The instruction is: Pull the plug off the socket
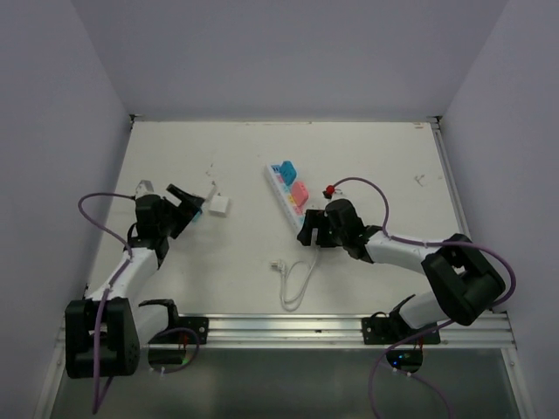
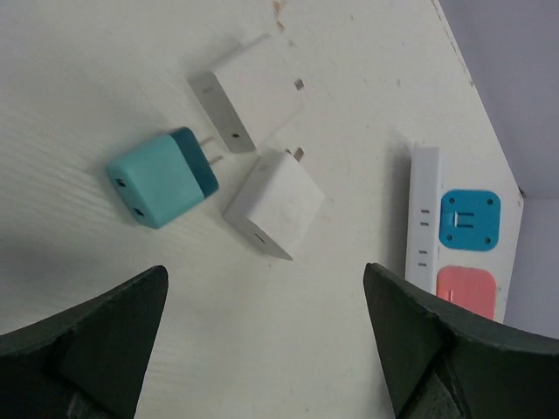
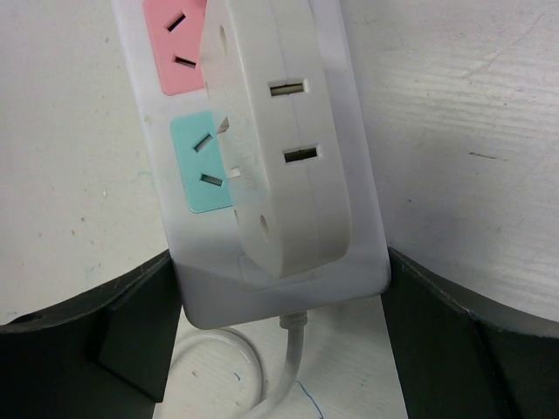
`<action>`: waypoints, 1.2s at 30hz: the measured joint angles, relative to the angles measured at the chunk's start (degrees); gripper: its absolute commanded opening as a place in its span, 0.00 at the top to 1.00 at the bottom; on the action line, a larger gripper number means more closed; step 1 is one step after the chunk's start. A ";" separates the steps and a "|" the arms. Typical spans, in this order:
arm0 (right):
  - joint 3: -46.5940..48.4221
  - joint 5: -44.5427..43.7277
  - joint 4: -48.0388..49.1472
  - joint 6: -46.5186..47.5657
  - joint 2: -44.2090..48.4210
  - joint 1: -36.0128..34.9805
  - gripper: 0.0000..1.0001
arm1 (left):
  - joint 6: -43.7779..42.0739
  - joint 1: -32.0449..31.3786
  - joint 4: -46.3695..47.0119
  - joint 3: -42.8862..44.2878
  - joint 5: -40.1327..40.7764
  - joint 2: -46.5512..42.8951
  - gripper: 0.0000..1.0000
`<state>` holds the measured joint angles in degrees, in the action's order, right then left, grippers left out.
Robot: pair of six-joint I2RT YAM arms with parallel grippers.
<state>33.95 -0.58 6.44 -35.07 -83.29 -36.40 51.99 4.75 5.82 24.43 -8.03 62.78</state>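
The white table (image 1: 376,166) carries the socket (image 1: 288,190) lying diagonally near its centre, its thin cord (image 1: 300,281) looping toward the arms. Only the right wrist view shows the plug (image 3: 284,148), a white 2-slot adapter seated at the strip's cord end. The right gripper (image 3: 288,349) straddles that end, jaws wide. The left wrist view picks out 1 teal charger (image 2: 162,179) and 2 white chargers (image 2: 275,205) loose before the left gripper (image 2: 262,349), spread wide, holding nothing.
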 measured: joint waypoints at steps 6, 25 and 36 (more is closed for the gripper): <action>0.85 -0.52 -1.01 0.13 -0.59 -2.71 1.00 | 2.56 -13.60 -2.19 -0.26 0.76 -3.67 0.05; 0.42 0.72 0.98 -3.45 -0.87 -5.11 1.00 | 14.62 -39.50 6.01 12.04 5.97 22.43 0.11; 0.04 3.21 4.07 -5.16 -1.88 -5.51 1.00 | 18.99 -40.89 10.69 15.02 6.43 32.13 0.36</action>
<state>34.00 2.63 10.50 -40.23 -85.17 -41.91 70.98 -36.14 16.51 39.44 -1.61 94.91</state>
